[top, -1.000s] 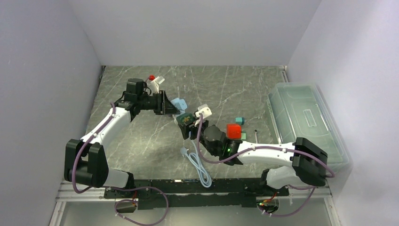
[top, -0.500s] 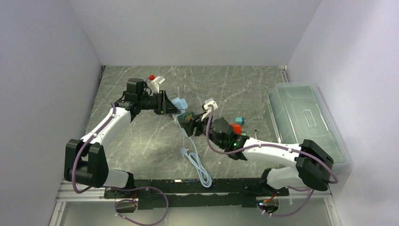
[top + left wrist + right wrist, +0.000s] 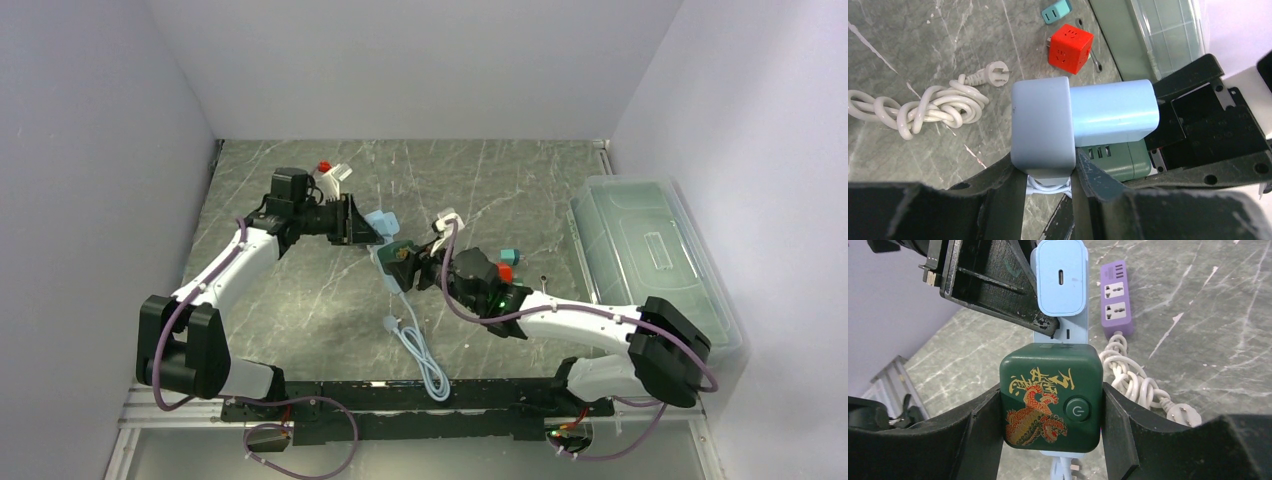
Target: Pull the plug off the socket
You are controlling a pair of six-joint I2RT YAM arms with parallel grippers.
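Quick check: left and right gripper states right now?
Left gripper: closed, holding the light-blue power strip.
Right gripper: closed on the green dragon-print cube plug.

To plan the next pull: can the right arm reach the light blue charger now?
Probably not: the right gripper is shut on the green cube, so its jaws are full; the charger sits just beyond.
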